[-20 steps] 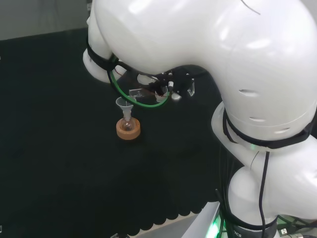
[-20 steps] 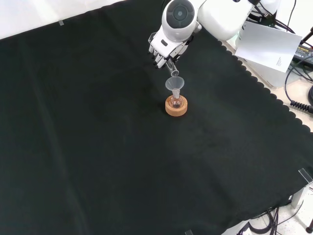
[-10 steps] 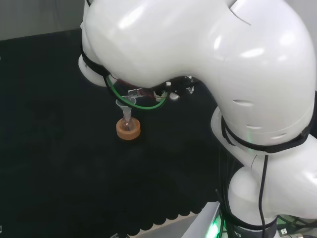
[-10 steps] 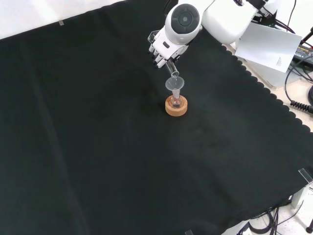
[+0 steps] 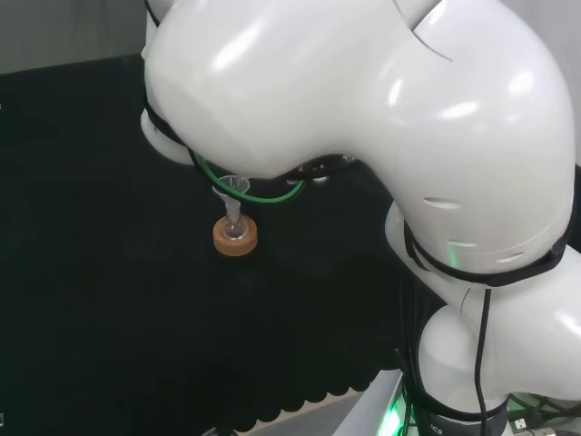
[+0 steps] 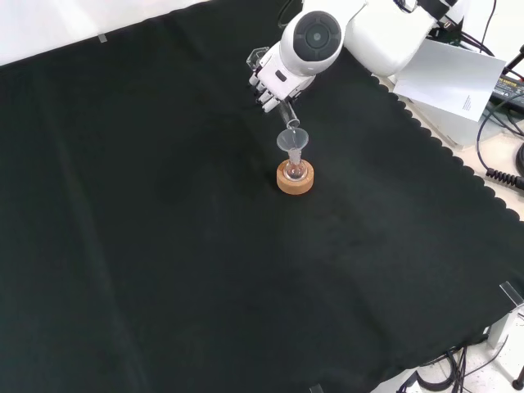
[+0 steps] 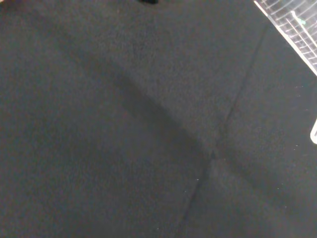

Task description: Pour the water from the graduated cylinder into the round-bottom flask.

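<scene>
Hand [image 6: 270,84] curled around tilted graduated cylinder [image 6: 287,113], its mouth over funnel [image 6: 293,140] in round-bottom flask [image 6: 295,171] on cork stand [image 6: 295,181] below the hand.

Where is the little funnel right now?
In the front view the funnel stands in the neck of the round-bottom flask on its cork ring, just below the hand, near the cloth's top middle.

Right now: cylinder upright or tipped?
Tipped. In the front view the graduated cylinder slants down from the hand, mouth over the funnel.
</scene>
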Controlling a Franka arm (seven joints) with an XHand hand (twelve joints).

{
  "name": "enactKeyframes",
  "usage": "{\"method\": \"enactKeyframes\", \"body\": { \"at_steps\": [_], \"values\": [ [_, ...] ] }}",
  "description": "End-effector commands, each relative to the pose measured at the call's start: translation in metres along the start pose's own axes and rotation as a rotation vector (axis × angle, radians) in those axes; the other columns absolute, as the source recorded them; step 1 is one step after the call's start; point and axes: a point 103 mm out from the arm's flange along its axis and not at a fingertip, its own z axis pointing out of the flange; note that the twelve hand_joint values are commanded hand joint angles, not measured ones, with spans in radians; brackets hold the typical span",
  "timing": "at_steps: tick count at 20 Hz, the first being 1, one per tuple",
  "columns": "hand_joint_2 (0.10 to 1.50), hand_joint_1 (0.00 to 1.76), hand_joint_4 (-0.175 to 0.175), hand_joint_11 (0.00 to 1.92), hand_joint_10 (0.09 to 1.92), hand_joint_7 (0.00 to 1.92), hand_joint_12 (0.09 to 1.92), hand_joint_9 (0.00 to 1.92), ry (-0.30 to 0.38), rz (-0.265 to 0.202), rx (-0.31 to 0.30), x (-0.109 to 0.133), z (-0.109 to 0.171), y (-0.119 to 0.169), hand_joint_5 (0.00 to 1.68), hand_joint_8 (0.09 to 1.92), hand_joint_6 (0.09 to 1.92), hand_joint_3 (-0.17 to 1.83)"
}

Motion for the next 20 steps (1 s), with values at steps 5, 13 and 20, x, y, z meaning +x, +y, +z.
{"method": "enactKeyframes", "body": {
  "at_steps": [5, 13, 20],
  "values": [
    [0.97, 1.15, -0.175, 1.25, 0.09, 1.27, 0.71, 1.44, -0.063, 0.018, 0.013, -0.0015, -0.0018, -0.0005, 0.97, 0.28, 1.08, 0.33],
    [0.93, 1.15, -0.175, 1.25, 0.09, 1.27, 0.71, 1.44, -0.098, 0.020, 0.020, 0.0025, -0.0054, 0.0015, 0.97, 0.27, 1.10, 0.42],
    [0.92, 1.15, -0.175, 1.25, 0.09, 1.27, 0.71, 1.44, -0.126, 0.023, 0.034, 0.0028, -0.0108, 0.0043, 0.97, 0.27, 1.10, 0.43]
  ]
}}
